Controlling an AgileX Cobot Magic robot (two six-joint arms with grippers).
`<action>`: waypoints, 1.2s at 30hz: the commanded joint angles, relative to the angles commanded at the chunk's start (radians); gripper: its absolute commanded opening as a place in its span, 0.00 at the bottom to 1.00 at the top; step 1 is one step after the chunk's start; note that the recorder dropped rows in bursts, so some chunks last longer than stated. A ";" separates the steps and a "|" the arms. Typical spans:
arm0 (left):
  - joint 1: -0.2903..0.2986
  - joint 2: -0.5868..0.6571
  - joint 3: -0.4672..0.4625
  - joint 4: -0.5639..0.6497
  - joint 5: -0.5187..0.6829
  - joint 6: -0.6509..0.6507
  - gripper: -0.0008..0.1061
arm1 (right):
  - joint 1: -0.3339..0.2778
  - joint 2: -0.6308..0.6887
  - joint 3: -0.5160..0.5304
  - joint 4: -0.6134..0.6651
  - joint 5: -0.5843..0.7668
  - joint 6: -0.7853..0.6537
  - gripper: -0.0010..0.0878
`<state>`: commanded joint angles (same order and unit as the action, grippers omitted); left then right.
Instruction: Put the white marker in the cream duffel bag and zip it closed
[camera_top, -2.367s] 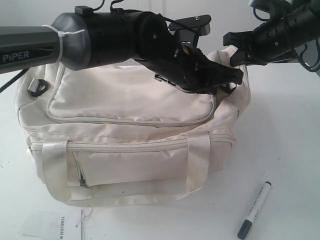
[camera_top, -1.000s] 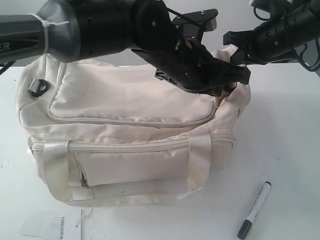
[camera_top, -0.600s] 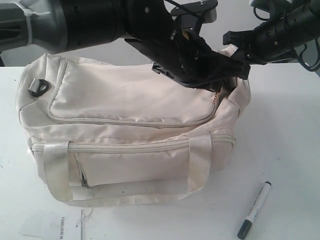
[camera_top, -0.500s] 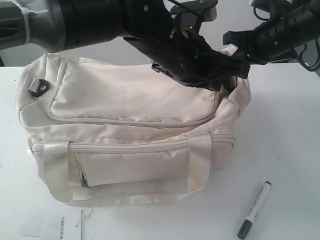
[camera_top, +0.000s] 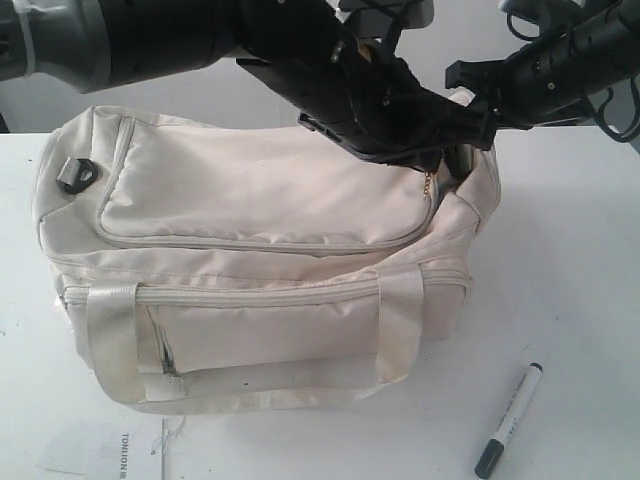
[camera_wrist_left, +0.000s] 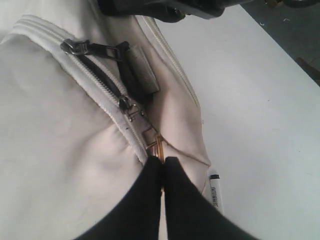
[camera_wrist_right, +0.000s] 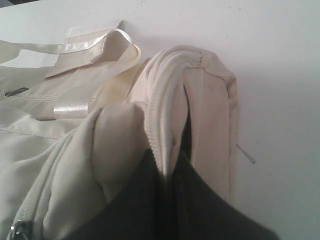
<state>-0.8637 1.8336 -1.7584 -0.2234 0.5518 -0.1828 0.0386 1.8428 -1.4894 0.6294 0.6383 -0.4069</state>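
Observation:
The cream duffel bag (camera_top: 260, 190) stands on the white table, its front pocket facing the camera. My left gripper (camera_top: 442, 160) reaches across to the bag's right top end and is shut on the gold zipper pull (camera_wrist_left: 159, 146), with the fingertips (camera_wrist_left: 152, 170) pressed together just below the slider (camera_wrist_left: 131, 107). My right gripper (camera_top: 472, 100) is shut on a fold of the bag's end by the zipper tape (camera_wrist_right: 162, 130), holding it up. The white marker (camera_top: 508, 420) lies loose on the table off the bag's front right corner and also shows beside the bag (camera_wrist_left: 216, 192).
A printed paper tag (camera_top: 100, 450) lies at the front left of the table (camera_top: 570, 260). A black strap ring (camera_top: 78, 175) sits on the bag's left end. A second, dark zipper slider (camera_wrist_left: 82, 47) lies further along the zip.
My left arm has risen and drawn back over the bag with the gold pull pinched, tugging the bag's right top end upward. The right gripper and the marker have stayed put.

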 joint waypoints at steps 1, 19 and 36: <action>0.000 0.000 0.000 0.000 0.002 0.002 0.01 | 0.000 0.000 0.000 0.000 0.000 0.000 0.01; -0.040 -0.017 0.000 0.000 0.007 0.033 0.01 | 0.000 0.000 0.000 0.000 0.003 0.002 0.01; -0.046 -0.040 0.000 0.002 0.055 0.078 0.01 | 0.000 0.000 0.000 -0.004 -0.003 0.010 0.01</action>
<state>-0.9097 1.7939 -1.7584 -0.2219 0.6073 -0.1047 0.0386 1.8428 -1.4894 0.6255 0.6353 -0.3967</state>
